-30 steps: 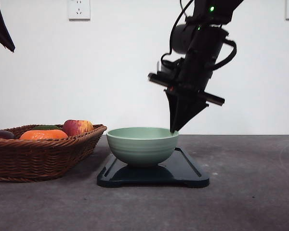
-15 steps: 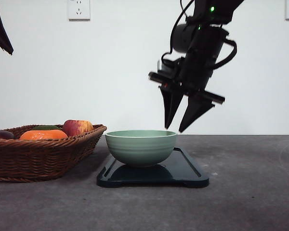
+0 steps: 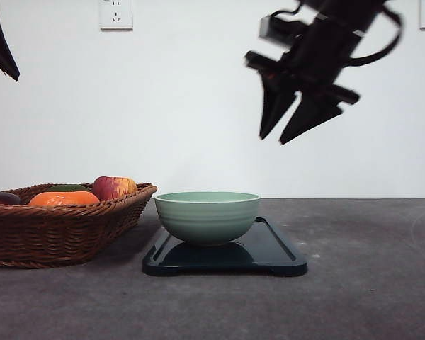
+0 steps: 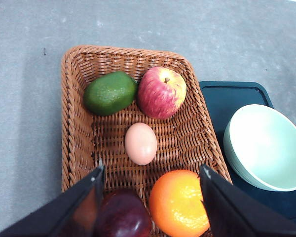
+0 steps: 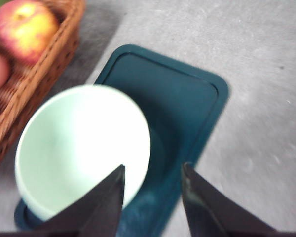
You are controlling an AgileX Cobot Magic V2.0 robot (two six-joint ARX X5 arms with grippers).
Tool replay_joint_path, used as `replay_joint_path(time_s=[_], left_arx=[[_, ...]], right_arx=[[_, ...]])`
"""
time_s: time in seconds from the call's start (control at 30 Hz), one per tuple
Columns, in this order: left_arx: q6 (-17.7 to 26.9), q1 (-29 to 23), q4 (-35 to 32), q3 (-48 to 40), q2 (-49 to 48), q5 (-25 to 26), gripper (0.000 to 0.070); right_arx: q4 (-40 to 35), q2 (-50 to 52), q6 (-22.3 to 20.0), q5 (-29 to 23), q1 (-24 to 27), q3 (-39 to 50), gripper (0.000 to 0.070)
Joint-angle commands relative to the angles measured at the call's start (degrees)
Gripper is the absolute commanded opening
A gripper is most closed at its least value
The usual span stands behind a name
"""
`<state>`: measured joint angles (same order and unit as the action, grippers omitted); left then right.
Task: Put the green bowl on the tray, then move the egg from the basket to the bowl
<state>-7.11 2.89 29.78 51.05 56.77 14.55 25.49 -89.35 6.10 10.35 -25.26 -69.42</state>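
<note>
Egg (image 4: 141,143), smooth pale brownish-pink oval, lies in the basket (image 4: 77,143) just beyond our spread left claw (image 4: 150,190); our right claw (image 3: 292,126) hangs spread, empty, above the bowl (image 3: 207,216).

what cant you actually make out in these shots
- Egg: in the front view the basket wall hides it.
- Dark purple fruit: cut off by the left wrist view's edge and partly behind the left claw.
- Right wrist view: motion blur smears the green bowl rim and the apple.
- Tray: its surface under the bowl is covered.
</note>
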Motion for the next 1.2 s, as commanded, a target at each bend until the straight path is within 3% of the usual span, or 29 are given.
replay_joint_path(time_s=[0.0,0.23,0.5,0.7,0.9,1.17], left_arx=[[0.1,0.1,-0.1,1.3,0.3,0.2,0.0386],[0.1,0.1,1.3,1.3,0.3,0.2,0.0386],[0.1,0.1,3.5,1.3,0.3,0.2,0.0391],[0.3,0.1,8.2,2.3,0.7,0.3,0.0473],[1.0,1.0,10.3,6.0,5.1,0.3,0.0472],[1.1,6.0,10.9,14.3,17.9,-1.9,0.0472]], right_arx=[[-1.7,2.9,-1.9,0.1,0.1,3.0,0.0208],[-6.5,16.1,-2.7,0.1,2.8,18.1,0.0208],[-6.6,29.4,-8.3,0.1,6.7,29.7,0.0208],[-6.4,33.5,-11.0,0.1,9.0,31.2,0.0208],[-6.1,33.5,-11.2,0.1,9.8,31.2,0.0208],[-5.7,33.5,-11.2,0.2,9.8,31.2,0.0208]])
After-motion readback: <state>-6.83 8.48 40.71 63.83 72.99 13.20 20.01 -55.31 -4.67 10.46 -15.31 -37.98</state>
